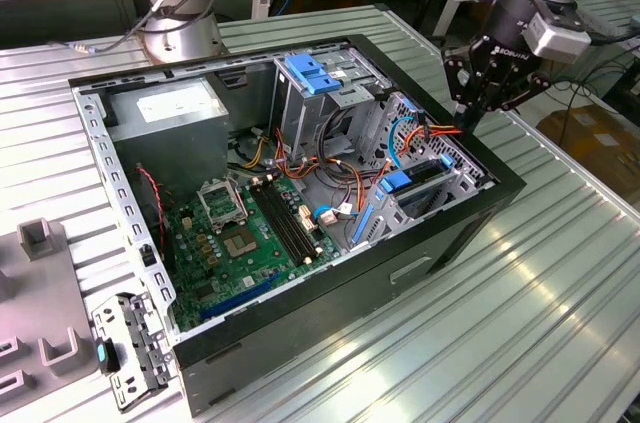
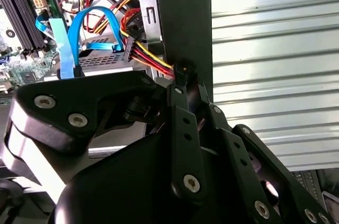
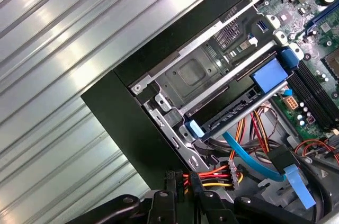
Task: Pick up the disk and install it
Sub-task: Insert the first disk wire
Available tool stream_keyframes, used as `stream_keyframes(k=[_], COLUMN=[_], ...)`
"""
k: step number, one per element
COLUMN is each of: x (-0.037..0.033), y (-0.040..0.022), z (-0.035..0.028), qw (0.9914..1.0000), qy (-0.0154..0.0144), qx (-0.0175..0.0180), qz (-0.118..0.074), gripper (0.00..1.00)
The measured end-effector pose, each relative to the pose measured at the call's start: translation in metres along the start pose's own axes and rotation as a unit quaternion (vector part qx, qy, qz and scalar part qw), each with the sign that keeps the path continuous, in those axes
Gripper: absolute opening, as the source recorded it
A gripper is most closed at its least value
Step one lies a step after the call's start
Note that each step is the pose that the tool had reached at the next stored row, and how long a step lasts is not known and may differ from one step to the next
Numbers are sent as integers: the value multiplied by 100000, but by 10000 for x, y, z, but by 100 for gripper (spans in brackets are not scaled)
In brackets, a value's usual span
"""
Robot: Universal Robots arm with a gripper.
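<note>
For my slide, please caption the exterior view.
Gripper poised at the open computer case's black rim, off to the side of the blue-framed disk.

An open black metal computer case (image 1: 420, 263) lies on the ribbed aluminium table (image 1: 560, 273). Into the jaws runs a bundle of red, yellow and black wires (image 2: 151, 57); the green motherboard (image 1: 240, 243) sits well apart from them.

Work surface: a ribbed metal table (image 1: 560, 283) of parallel silver slats, also visible in both wrist views beside the case wall. Resting directly on it: an open black computer case (image 1: 300, 193), lying on its side with the interior facing up; a grey perforated bracket (image 1: 130, 343) with a blue tab, just beside the case's corner at the exterior view's left; a grey fixture block (image 1: 40, 293) beside that bracket; the arm's base (image 1: 180, 33) behind the case.
</note>
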State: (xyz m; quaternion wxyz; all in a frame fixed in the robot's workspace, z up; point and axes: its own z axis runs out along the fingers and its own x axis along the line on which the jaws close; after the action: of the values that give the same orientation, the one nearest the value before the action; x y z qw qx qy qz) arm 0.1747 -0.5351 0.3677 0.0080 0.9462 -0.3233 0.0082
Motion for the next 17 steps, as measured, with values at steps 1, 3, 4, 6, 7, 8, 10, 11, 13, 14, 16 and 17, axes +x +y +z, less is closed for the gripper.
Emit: stream_keyframes(k=[1, 3, 4, 6, 7, 8, 10, 11, 13, 14, 16, 17], x=[0, -1, -1, -1, 0, 0, 0, 0, 1, 1, 1, 1], y=[0, 0, 0, 0, 0, 0, 0, 0, 0, 0, 0, 0], z=[11, 28, 34, 35, 31, 22, 10, 6, -2, -18, -26, -27], qw=[100000, 100000, 100000, 100000, 100000, 100000, 100000, 100000, 100000, 100000, 100000, 100000], qy=[24, 61, 67, 75, 89, 57, 50, 53, 26, -19, -80, -79], qx=[4, 4, 2, -7, -17, 10, 4, -6, -43, -90, -99, -105], qz=[-69, -184, -227, -271, -274, -274, -272, -275, -276, -278, -279, -280], gripper=[24, 24, 24, 22, 18, 18, 17, 17, 17, 17, 17, 17])
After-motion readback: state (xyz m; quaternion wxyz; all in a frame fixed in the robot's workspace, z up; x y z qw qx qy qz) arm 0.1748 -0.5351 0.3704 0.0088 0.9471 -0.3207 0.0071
